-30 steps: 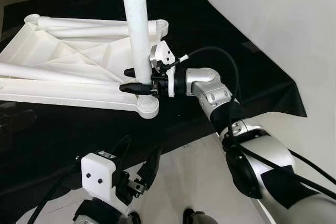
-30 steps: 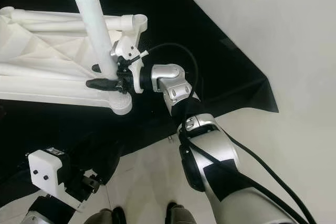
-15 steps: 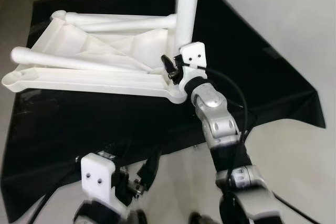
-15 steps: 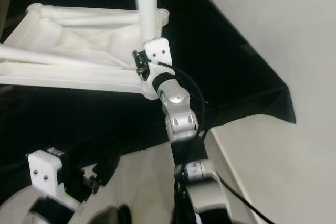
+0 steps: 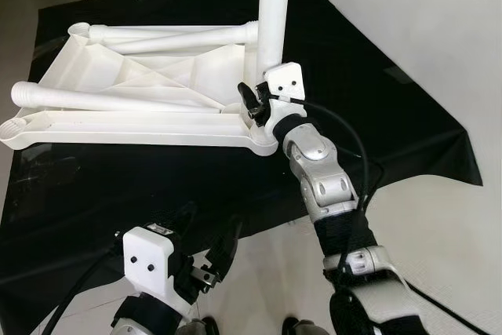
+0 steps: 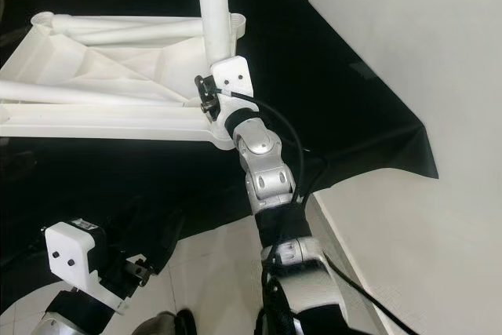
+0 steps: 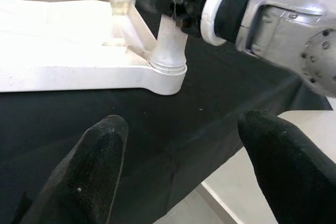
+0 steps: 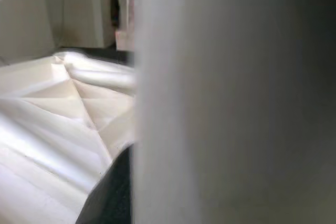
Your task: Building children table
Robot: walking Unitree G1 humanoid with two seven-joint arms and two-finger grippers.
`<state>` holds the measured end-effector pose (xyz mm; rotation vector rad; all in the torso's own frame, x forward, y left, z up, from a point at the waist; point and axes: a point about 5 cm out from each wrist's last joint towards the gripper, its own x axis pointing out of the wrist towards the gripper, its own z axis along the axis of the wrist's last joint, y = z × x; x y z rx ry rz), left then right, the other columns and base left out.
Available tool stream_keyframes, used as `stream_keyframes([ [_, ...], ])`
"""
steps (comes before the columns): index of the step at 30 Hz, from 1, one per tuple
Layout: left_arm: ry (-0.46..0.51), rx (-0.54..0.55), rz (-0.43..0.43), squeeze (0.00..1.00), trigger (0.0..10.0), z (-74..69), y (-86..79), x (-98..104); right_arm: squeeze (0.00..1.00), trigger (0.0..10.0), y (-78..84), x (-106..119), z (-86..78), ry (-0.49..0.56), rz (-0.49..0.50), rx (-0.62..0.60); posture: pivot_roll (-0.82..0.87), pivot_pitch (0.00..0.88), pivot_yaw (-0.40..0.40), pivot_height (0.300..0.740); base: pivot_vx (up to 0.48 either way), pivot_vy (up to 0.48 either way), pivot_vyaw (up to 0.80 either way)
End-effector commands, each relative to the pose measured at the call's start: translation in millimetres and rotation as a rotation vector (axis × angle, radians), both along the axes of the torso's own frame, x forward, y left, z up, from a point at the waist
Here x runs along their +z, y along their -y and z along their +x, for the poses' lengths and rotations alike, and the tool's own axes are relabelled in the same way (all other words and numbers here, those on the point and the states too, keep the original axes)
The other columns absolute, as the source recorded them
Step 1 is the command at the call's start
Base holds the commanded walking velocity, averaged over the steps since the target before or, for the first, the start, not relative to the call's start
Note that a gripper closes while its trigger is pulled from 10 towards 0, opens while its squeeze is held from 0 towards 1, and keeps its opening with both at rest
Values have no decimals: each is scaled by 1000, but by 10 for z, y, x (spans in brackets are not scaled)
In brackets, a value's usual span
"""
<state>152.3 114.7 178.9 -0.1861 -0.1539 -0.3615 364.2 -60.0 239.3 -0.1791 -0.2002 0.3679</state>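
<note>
A white plastic tabletop lies upside down on a black cloth. One white leg stands upright in the near right corner socket. My right gripper is open around this leg just above the socket, its arm reaching in from the near side. The right wrist view has the leg close up and blurred, with the tabletop's ribbed underside behind it. My left gripper hangs low and open, short of the cloth's near edge, with nothing between its fingers.
Two more white legs lie flat along the tabletop's underside. The black cloth covers a table under the work. Pale floor tiles lie at the near edge. A white wall stands close on the right.
The camera has shifted. My right arm has swung from the leg's right side to its near side, gripper open around the leg. The left gripper has stayed low.
</note>
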Motion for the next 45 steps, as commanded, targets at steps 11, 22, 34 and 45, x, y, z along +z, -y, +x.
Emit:
stream_keyframes([
  [11,-19,-2,-3,0,10000,-4,28,-45,0,10000,-116,279,134,4,-43,668,71,216,-30,740,0,0,0],
  [22,-20,7,-5,0,10000,-29,24,-31,0,10000,-244,442,86,-15,-106,1026,98,239,-33,740,0,0,0],
  [34,-30,3,-4,0,10000,-60,21,-25,0,0,-310,446,51,-30,-80,1186,102,256,-26,740,0,0,0],
  [45,-35,3,-7,0,10000,-65,25,-30,0,0,-201,506,155,29,-54,1015,84,258,-33,740,0,0,0],
])
